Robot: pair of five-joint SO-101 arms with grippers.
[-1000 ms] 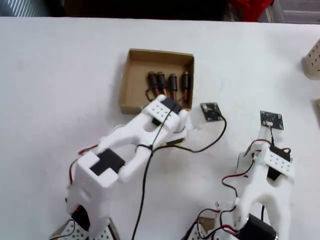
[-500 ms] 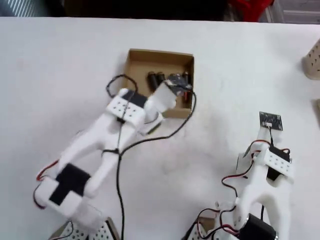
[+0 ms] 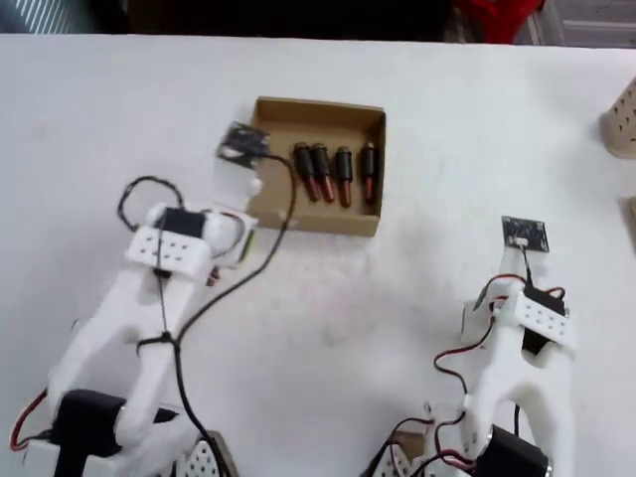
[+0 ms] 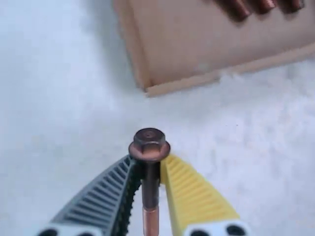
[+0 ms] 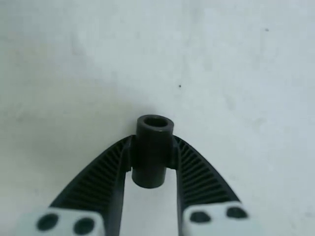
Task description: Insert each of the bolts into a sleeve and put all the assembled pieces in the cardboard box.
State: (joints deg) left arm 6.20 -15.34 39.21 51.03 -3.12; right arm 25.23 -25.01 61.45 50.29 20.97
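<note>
Our left arm [image 3: 149,298] has swung back from over the cardboard box [image 3: 270,149] and now hangs beside its left wall, above the counter [image 3: 397,328]. Its tool [image 4: 149,164] is clamped on a copper bolt [image 4: 149,146]. The right tool [image 5: 152,142] has barely shifted and pinches a black sleeve [image 5: 151,157]. Four assembled pieces [image 3: 333,171] lie in the box, so we judge a fifth pairing comes next

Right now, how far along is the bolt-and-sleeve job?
Done: four assembled pieces lie in the cardboard box. In hand: the left gripper holds a bolt, and the right gripper holds a sleeve. Left: join that pair and box it.
</note>
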